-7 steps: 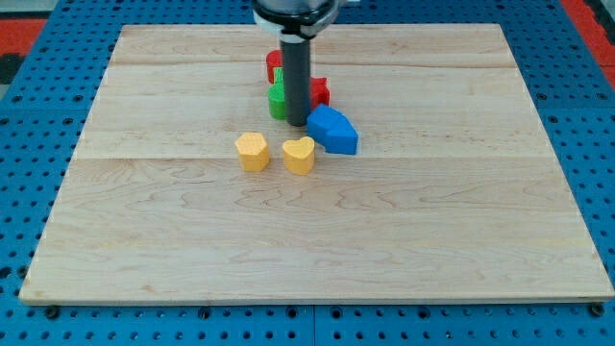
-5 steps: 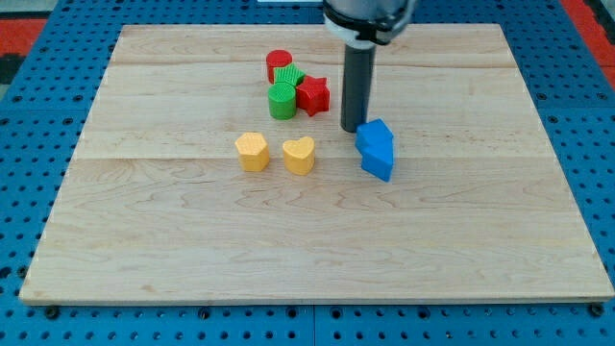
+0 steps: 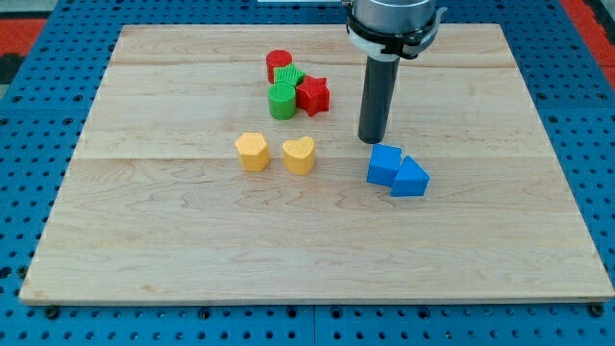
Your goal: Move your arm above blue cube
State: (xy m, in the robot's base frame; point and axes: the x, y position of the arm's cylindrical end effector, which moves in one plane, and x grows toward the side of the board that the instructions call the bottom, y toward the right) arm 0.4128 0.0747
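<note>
Right now, in the camera view, the rod's tip (image 3: 373,141) stands on the wooden surface (image 3: 192,240) just at the 11 o'clock side of the blue cube (image 3: 384,164), very near it but with a sliver of wood showing between them. The arm carries no tool that opens or shuts; it ends in a plain dark rod, so nothing is clamped on anything. The blue cube lies a little to the 3 o'clock side of the board's middle, and a blue triangular block (image 3: 410,179) touches it on its 4 o'clock side.

Well apart, toward 10 o'clock from the tip, sits a tight cluster: a red cylinder (image 3: 279,63), a green block (image 3: 290,76) whose shape is hard to read, a green cylinder (image 3: 282,100) and a red star-shaped block (image 3: 313,94). At about 9 o'clock from the tip lie a yellow heart (image 3: 299,155) and, beside it, a yellow hexagonal block (image 3: 252,151).

By the task, the tip already looks about where it should be, just past the cube's far edge. The risk is overshoot: any further slide toward 5 o'clock would likely shove the cube, and the triangular block with it, since the two touch.

The arm above the rod is cut off at the view's top. The green block is partly covered by its neighbours.
</note>
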